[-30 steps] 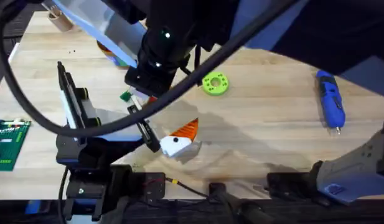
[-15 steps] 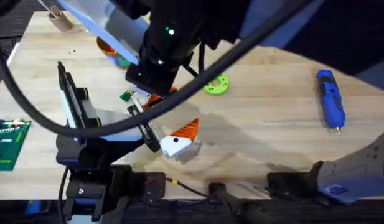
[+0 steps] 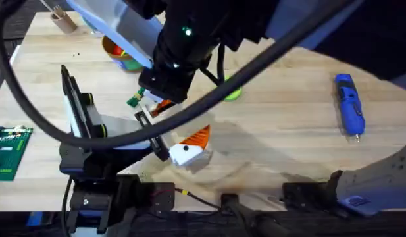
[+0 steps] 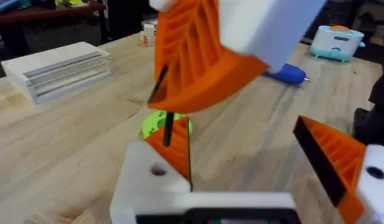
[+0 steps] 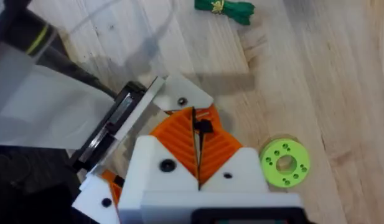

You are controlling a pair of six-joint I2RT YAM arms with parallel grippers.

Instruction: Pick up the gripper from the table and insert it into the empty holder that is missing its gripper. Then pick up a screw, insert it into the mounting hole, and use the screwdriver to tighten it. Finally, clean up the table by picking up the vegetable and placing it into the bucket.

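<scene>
A thin, dark screw (image 4: 168, 129) is held pinched in the closed right tool (image 5: 195, 124), at 11 o'clock of the spread-open left tool (image 3: 187, 146). It is judged light, stiff and slippery, and is best gripped by the shank.

My right claw (image 5: 198, 163) is matt white plastic with ribbed orange pads; the table (image 3: 288, 125) is smooth pale wood.

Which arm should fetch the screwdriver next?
Right, probably. The screwdriver lies on the right arm's side; the left end effector sits farther off, though the right end effector is shut on a thin dark piece.
</scene>
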